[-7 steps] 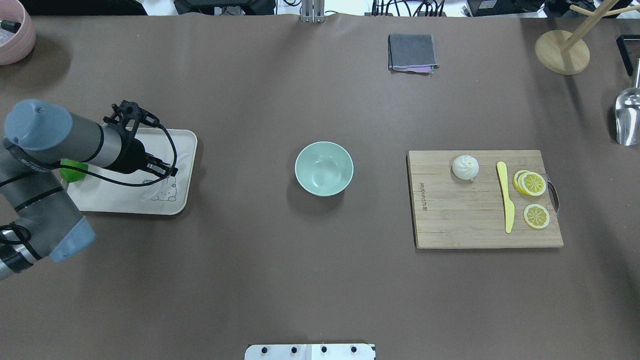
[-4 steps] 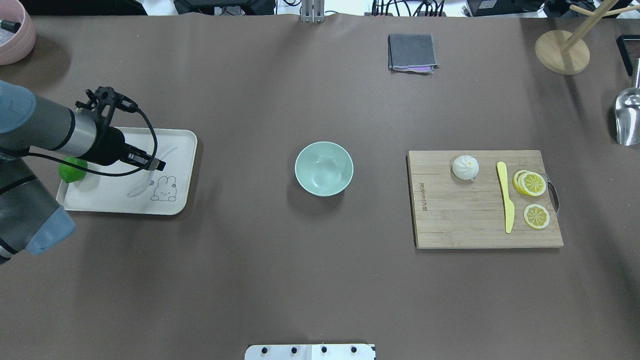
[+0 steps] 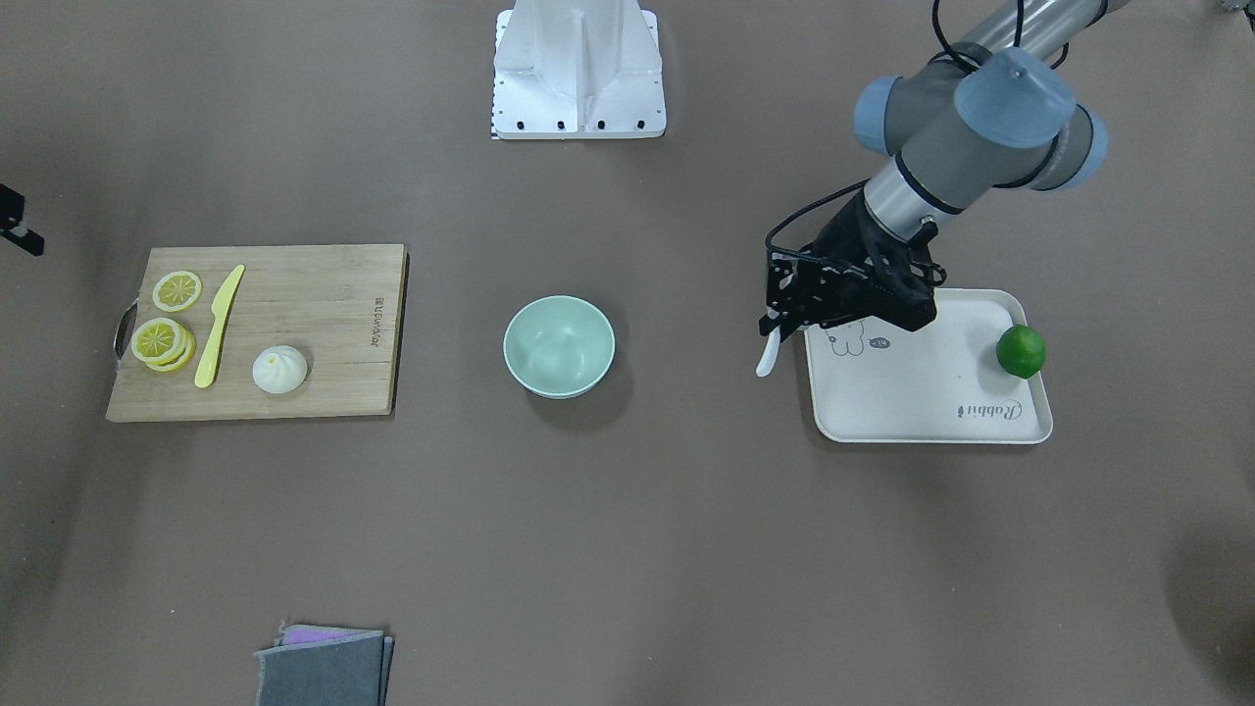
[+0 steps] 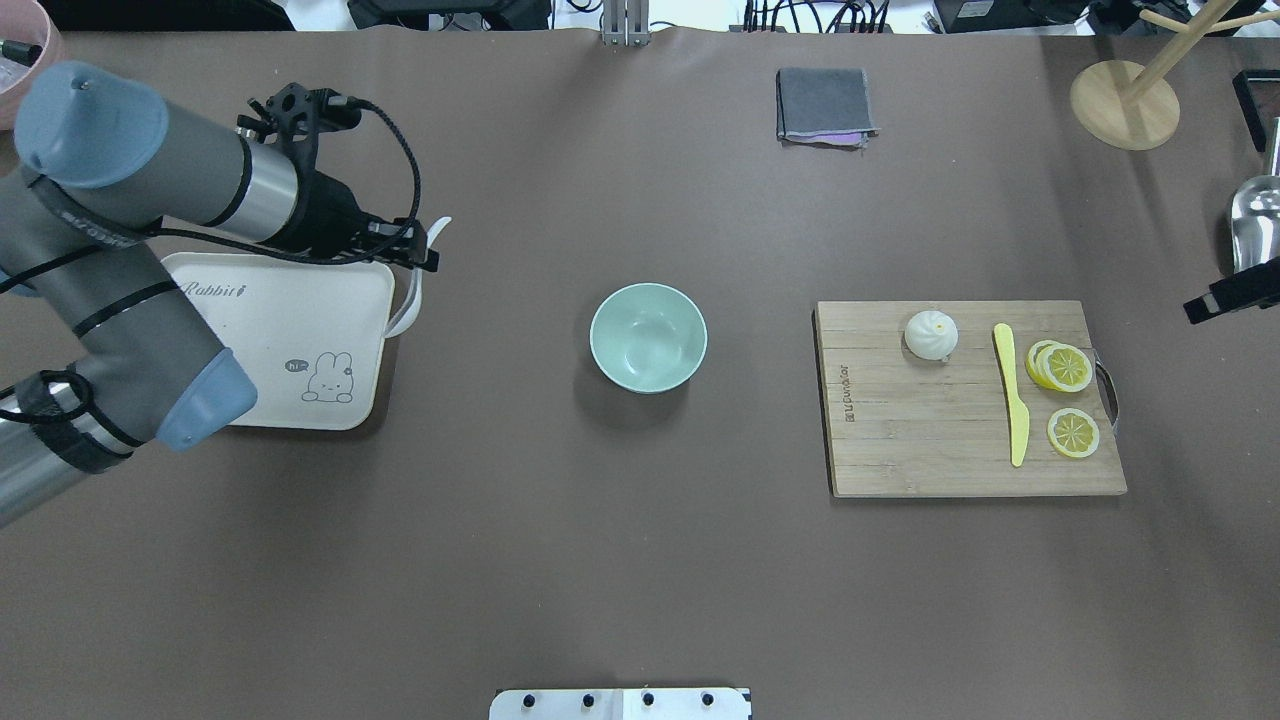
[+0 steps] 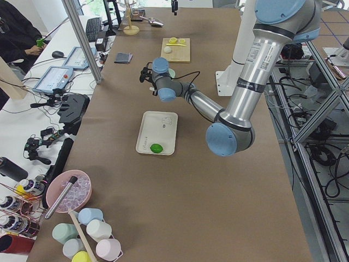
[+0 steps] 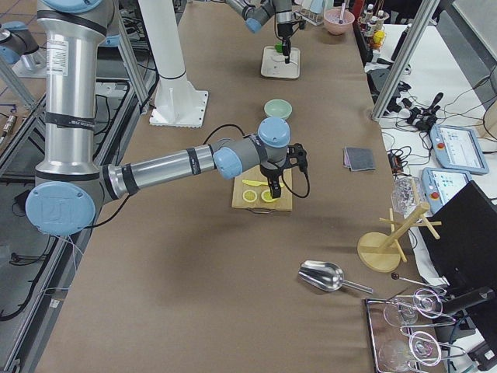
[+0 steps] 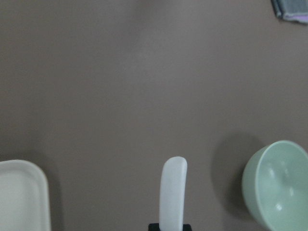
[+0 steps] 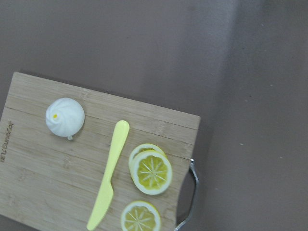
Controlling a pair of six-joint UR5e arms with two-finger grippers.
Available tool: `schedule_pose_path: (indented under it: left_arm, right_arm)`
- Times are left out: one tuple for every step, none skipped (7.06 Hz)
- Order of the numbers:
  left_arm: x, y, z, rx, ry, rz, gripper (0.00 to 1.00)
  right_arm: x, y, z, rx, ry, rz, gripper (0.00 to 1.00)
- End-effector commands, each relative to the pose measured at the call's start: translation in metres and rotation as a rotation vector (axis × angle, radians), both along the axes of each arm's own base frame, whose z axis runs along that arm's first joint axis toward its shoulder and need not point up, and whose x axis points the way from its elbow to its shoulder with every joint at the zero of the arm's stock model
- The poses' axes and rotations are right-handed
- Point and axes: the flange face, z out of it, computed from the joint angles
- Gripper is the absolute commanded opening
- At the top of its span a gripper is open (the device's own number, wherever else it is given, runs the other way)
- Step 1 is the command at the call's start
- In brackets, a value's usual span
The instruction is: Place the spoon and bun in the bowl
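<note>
Carrying the spoon (image 3: 767, 358) just past the rim of the tray (image 3: 931, 412) near the counter's left end, lifted off the counter, presumably to swing it over to the bowl (image 3: 559, 345) at mid-counter. Gripping it in the left pincer (image 3: 781, 316), closed down to a narrow gap on the white shaft and touching nothing else. Leaving the bun (image 3: 279, 370) on the cutting board (image 3: 324, 294) toward the right end, within easy reach of the other arm. Hovering over that board with the right pincer (image 6: 273, 189); cannot tell whether parted or clenched.

the left wrist view's bottom edge crops the spoon (image 7: 173, 192).
</note>
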Motion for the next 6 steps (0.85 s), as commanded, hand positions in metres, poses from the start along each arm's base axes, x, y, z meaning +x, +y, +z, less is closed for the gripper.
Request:
schedule_pose_path:
  left_arm:
    - [0.061, 0.02, -0.081, -0.133, 0.108, -0.158, 0.0]
    - [0.08, 0.019, -0.105, -0.128, 0.131, -0.22, 0.0]
    - [0.092, 0.011, -0.113, -0.146, 0.135, -0.24, 0.0]
    - [0.093, 0.011, -0.132, -0.161, 0.165, -0.248, 0.0]
    - [0.104, 0.007, -0.14, -0.176, 0.171, -0.276, 0.0]
    - [0.113, 0.002, -0.142, -0.176, 0.162, -0.283, 0.0]
  right_arm:
    - [-0.11, -0.012, -0.057, -0.03, 0.007, 0.066, 1.0]
    - [-0.161, -0.017, -0.073, -0.062, 0.013, 0.084, 1.0]
    - [-0.212, -0.026, -0.083, -0.081, 0.04, 0.12, 1.0]
    - [-0.247, -0.032, -0.071, -0.079, 0.079, 0.139, 0.98]
    - [-0.259, -0.032, -0.052, -0.083, 0.092, 0.13, 0.96]
    - [-0.264, -0.036, -0.037, -0.083, 0.098, 0.127, 0.93]
